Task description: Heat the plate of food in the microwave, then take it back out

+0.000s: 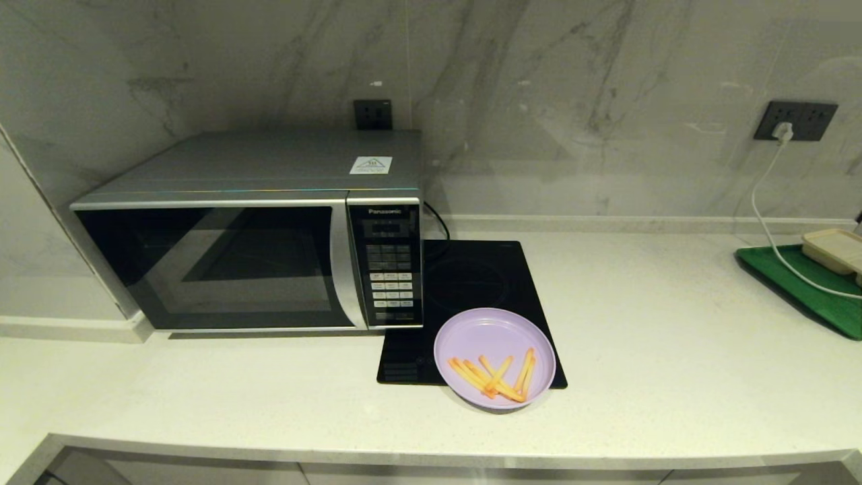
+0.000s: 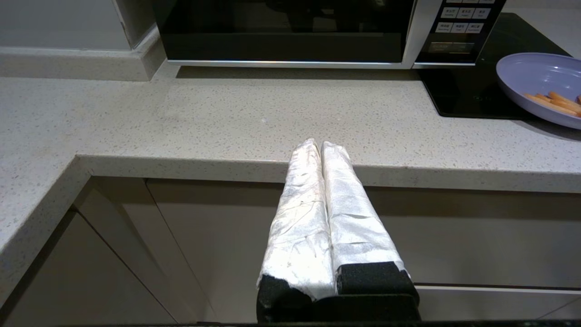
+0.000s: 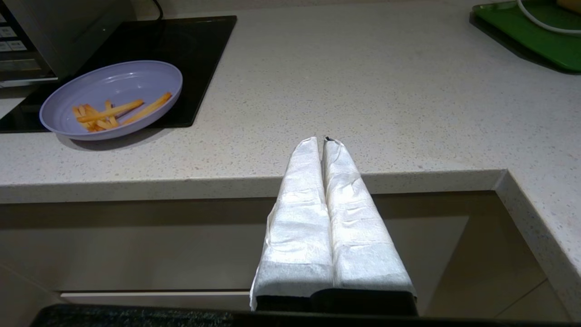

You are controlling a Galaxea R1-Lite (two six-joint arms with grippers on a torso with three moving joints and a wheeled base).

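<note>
The silver Panasonic microwave (image 1: 249, 232) stands at the back left of the counter with its dark glass door closed; its lower edge also shows in the left wrist view (image 2: 290, 36). The lilac plate of food (image 1: 495, 357) lies just right of it on the front of the black hob, holding a few orange fries, and shows in both wrist views (image 2: 540, 86) (image 3: 113, 97). My left gripper (image 2: 320, 144) hangs shut and empty at the counter's front edge, left of the plate. My right gripper (image 3: 321, 141) hangs shut and empty at the same edge, right of the plate. Neither arm shows in the head view.
A flat black induction hob (image 1: 471, 283) lies under the plate. A green tray (image 1: 808, 286) with a beige lidded box (image 1: 835, 249) sits at the far right, crossed by a white cable (image 1: 764, 222) from a wall socket. Cabinet fronts run below the counter edge (image 1: 431, 455).
</note>
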